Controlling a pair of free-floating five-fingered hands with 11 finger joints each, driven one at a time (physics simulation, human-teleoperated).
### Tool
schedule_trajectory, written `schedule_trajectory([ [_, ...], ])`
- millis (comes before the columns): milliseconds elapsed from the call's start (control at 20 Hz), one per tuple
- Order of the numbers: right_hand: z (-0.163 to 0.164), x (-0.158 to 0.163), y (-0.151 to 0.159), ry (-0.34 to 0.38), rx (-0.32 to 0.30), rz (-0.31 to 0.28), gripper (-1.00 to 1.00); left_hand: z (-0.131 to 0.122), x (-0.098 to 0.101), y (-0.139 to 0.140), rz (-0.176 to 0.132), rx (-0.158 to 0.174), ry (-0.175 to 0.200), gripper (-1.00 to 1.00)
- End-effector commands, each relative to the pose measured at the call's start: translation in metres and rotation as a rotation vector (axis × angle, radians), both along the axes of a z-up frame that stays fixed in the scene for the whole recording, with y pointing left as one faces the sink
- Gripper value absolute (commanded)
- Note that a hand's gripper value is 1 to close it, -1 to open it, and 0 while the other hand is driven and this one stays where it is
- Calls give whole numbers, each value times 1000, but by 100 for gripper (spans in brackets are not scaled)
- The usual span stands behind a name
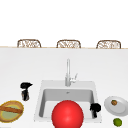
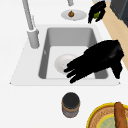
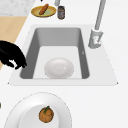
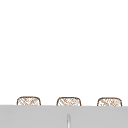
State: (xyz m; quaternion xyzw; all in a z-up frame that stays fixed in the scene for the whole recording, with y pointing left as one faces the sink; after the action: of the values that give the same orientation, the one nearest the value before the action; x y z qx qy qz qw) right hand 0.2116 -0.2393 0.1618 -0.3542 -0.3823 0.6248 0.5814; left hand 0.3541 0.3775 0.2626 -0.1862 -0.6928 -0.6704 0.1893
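My left hand (image 1: 25,85) floats just above a dark jar (image 1: 25,95) on the counter left of the sink (image 1: 40,100). In the left side view this left hand (image 2: 100,60) is large, its fingers straight, and the jar (image 2: 70,104) stands below it. My right hand (image 1: 95,107) hangs over the sink's front right rim with fingers drooping loosely, holding nothing. It appears at the left edge as the right hand (image 3: 11,53). A big red ball (image 1: 67,114) shows in the front view, nearer than the sink. A white bowl (image 3: 59,67) lies in the basin.
A white plate (image 1: 122,108) with a small brown fruit (image 1: 114,102) sits right of the sink, a lime (image 1: 117,122) in front of it. At the left is a yellow dish (image 1: 7,116) with a brown stick (image 1: 11,109). The faucet (image 1: 68,72) rises behind the basin.
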Motion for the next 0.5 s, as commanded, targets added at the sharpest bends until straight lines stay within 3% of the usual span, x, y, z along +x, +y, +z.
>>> schedule_trajectory([
  [0,0,0,0,0,0,0,0,-4,10,19,0,-60,91,-100],
  [350,0,0,0,0,0,0,0,-24,33,44,-1,-74,111,-100],
  [400,0,0,0,0,0,0,0,-28,36,46,0,-71,110,-100],
  [450,0,0,0,0,0,0,0,-31,40,45,-5,-59,85,-100],
])
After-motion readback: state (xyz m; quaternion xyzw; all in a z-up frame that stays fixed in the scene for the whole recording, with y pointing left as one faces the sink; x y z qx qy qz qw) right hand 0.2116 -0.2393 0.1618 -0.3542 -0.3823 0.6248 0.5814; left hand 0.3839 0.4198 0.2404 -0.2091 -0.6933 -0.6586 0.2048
